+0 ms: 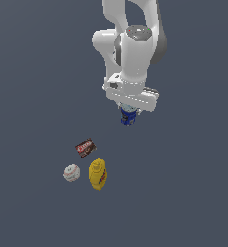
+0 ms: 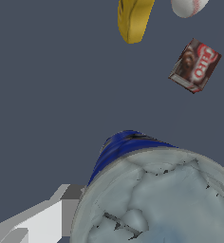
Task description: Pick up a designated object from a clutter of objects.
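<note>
The designated object, a small dark-blue can with a pale silver-blue top, sits directly under the white hand of the arm. My gripper is shut on it. The hand covers part of the can, but most of it shows. In the wrist view the can's pale top and blue side fill the near corner, very close to the camera. One white-grey finger lies against it. The can is apart from the rest of the clutter of objects, toward the exterior view's right.
Three things lie grouped on the dark grey floor: a dark brown-red box, a white baseball with red stitching, and a yellow bottle lying on its side beside the ball.
</note>
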`<state>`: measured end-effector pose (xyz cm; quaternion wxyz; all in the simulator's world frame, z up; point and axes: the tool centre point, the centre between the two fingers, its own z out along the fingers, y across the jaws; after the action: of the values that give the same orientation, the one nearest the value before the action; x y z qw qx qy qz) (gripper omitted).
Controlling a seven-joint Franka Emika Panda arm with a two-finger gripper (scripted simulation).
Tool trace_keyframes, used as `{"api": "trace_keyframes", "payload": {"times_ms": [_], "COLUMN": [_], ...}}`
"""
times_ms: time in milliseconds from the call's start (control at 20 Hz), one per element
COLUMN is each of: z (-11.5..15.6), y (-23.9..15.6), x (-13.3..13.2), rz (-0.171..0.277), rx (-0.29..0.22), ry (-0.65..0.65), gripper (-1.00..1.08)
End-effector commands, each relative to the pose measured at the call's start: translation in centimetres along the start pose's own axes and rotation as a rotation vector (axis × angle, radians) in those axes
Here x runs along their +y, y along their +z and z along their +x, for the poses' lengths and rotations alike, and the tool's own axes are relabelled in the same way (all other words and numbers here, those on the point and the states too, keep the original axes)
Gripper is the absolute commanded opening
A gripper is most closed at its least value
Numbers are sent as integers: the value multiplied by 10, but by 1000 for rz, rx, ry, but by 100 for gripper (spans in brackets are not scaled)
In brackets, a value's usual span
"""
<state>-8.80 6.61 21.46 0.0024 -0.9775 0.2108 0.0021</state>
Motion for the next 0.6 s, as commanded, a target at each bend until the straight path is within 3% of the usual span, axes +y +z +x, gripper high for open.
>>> {"api": "trace_keyframes", "payload": {"times_ms": [0,550], "z": [9,50], "y": [-24,-120], "x": [20,107], "rz": [3,1], "rx": [2,3], "ry": [0,1], "gripper": [-100,-100]}}
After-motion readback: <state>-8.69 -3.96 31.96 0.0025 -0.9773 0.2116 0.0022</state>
